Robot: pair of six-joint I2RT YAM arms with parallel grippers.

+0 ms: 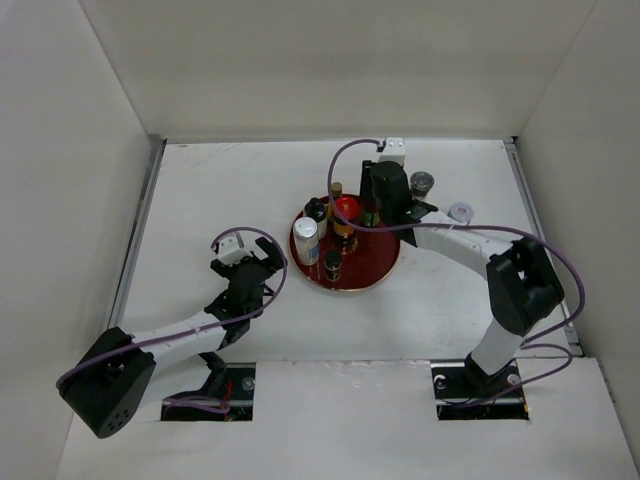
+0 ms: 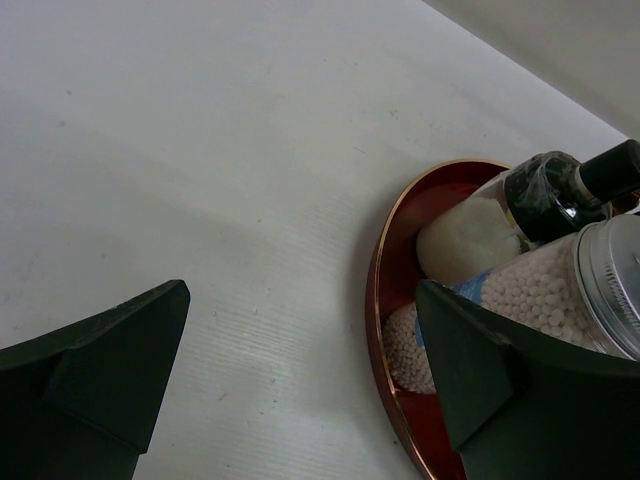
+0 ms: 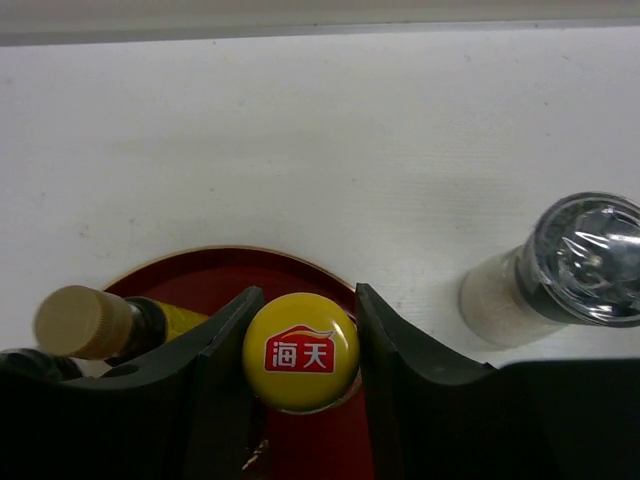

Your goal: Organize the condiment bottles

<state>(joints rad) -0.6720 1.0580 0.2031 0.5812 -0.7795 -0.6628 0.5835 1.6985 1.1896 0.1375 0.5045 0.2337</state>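
1. Right gripper (image 3: 306, 300): its jaws are on either side of the yellow-cap bottle's cap, opening. The cap has a red logo.
2. Yellow-cap bottle: upright, just inside the far-right rim of the red tray (image 3: 230, 256). In the top view the gripper covers it.
3. Cork-top bottle (image 3: 85, 320): dark glass with a yellow label, on the tray just left of the right gripper's left finger.
4. Left gripper (image 2: 300, 370): jaws wide apart and holding nothing, low over the table (image 2: 200, 150) beside the tray's left rim.
5. Silver-lid jar (image 2: 545, 290): filled with white beads, on the tray's left side, partly behind the left gripper's right finger (image 2: 480, 370).
6. Black-cap bottle (image 2: 560, 190): on the tray, just behind the silver-lid jar. It has pale contents.
7. Red-cap bottle (image 1: 346, 208): near the tray's middle, close among the other bottles.
8. Small dark-cap bottle (image 1: 332, 265): on the near part of the tray, a little apart from the cluster.
9. Grey-cap bottle (image 1: 422, 183): upright on the table, off the tray, right of the right gripper.
10. White-cap jar (image 1: 460, 211): on the table, off the tray, further right, beside the right arm.
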